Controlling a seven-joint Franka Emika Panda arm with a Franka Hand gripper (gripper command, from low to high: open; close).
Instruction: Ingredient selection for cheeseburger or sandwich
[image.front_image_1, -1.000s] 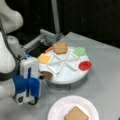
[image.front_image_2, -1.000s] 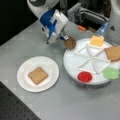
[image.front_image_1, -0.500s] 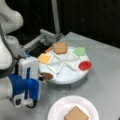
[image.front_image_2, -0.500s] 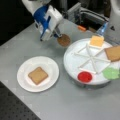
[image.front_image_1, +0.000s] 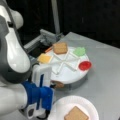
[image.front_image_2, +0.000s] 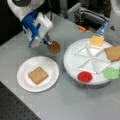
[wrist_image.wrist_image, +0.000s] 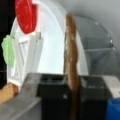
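My gripper (image.front_image_2: 49, 43) is shut on the dark brown round patty (image.front_image_2: 54, 47), holding it above the grey table between the divided tray and the paper plate. The wrist view shows the patty (wrist_image.wrist_image: 71, 62) edge-on between the fingers. In a front view the patty (image.front_image_1: 59, 85) peeks out beside the gripper (image.front_image_1: 53, 86), by the tray's near edge. One toast square (image.front_image_2: 37, 75) lies on the white paper plate (image.front_image_2: 23, 67). The yellow cheese square (image.front_image_2: 97, 40) and another toast square (image.front_image_2: 113, 53) lie in compartments of the white divided tray (image.front_image_2: 72, 58).
A green lettuce-like piece (image.front_image_2: 111, 73) and a red disc (image.front_image_2: 85, 76) lie in other tray compartments. A grey metal fixture (image.front_image_2: 86, 13) with an orange bit stands behind the tray. The table's front edge drops to a dark perforated surface (image.front_image_2: 15, 107).
The gripper has carried the patty away from the tray, toward the paper plate. The toast, the cheese and the other pieces have not moved.
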